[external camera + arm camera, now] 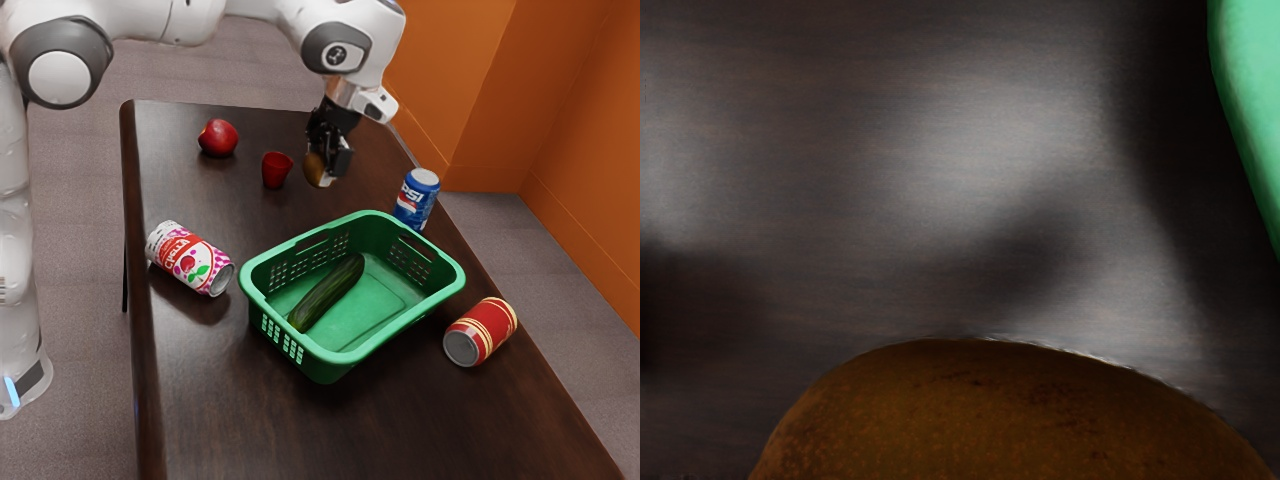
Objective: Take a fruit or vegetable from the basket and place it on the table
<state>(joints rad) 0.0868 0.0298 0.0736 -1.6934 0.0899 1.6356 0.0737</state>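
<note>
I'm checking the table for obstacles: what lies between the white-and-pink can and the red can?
In the exterior view, the green basket, with the cucumber in it, stands between the white-and-pink can and the red can.

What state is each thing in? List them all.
Gripper: shut on brown produce
Brown produce: held above the table
Green basket: upright
Cucumber: lying in basket
Pepsi can: upright
Pink-and-white can: on its side
Red-and-gold can: on its side
Red cup: upright
Apple: resting on table
</note>
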